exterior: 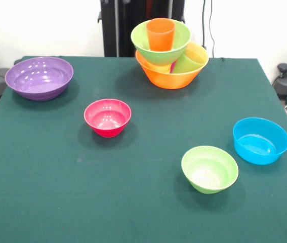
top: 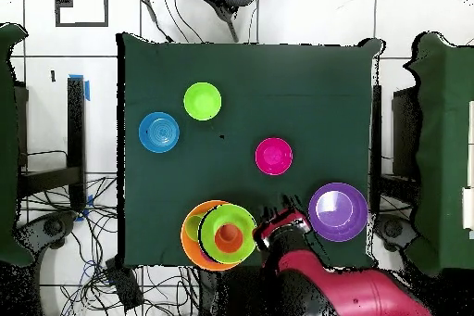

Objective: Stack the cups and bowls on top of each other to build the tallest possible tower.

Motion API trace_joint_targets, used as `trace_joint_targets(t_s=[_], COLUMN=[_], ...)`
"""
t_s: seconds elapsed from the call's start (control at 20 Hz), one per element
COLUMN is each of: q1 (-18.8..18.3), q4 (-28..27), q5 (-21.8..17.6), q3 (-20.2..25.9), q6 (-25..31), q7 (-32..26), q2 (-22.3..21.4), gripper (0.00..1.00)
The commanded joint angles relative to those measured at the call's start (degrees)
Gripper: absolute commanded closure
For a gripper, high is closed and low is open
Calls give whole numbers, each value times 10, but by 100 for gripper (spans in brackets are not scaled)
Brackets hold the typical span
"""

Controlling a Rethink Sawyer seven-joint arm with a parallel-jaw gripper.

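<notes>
Front view, left to right: wide purple bowl (exterior: pixel 39 77) sits upright at the far left of the green table (exterior: pixel 47 192), empty. Next, small pink-red bowl (exterior: pixel 107 117), upright, nearer the middle, well apart from the purple one. Then the tower (exterior: pixel 168 53) at the far edge of the table – large orange bowl (exterior: pixel 169 79) at the bottom, cups lying inside it, a yellow cup (exterior: pixel 198 52) and a light green cup (exterior: pixel 188 64) showing at its right side with a sliver of magenta between them and the stack. The large light green bowl (exterior: pixel 161 36) rests on those cups, tilted a little, and an orange-red cup (exterior: pixel 160 34) stands upright inside it. Further right and nearer the camera, small light green bowl (exterior: pixel 209 168), upright and empty; just beside it to the right and a bit farther back, blue bowl (exterior: pixel 260 140), not touching. Overhead view shows the red arm (top: pixel 356 294) coming in from the bottom, its gripper (top: pixel 280 216) high between the tower and the purple bowl – holding nothing that shows, cannot tell whether it is wide or narrow.
</notes>
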Motion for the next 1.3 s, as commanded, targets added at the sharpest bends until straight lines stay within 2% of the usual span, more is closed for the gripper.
trace_joint_targets(t_s=[0.05,0.3,0.7,0.95,1.1,1.3], q1=[3,22,68,68,68,67], q4=[-138,-225,-358,-383,-383,-405], q5=[-49,-51,-71,-78,-99,-108], q3=[3,-19,-54,-46,-48,-44], q6=[129,198,284,304,292,295], q7=[-39,-56,-77,-80,-72,-79], q2=[121,188,257,271,267,281], gripper=[0,0,0,0,0,0])
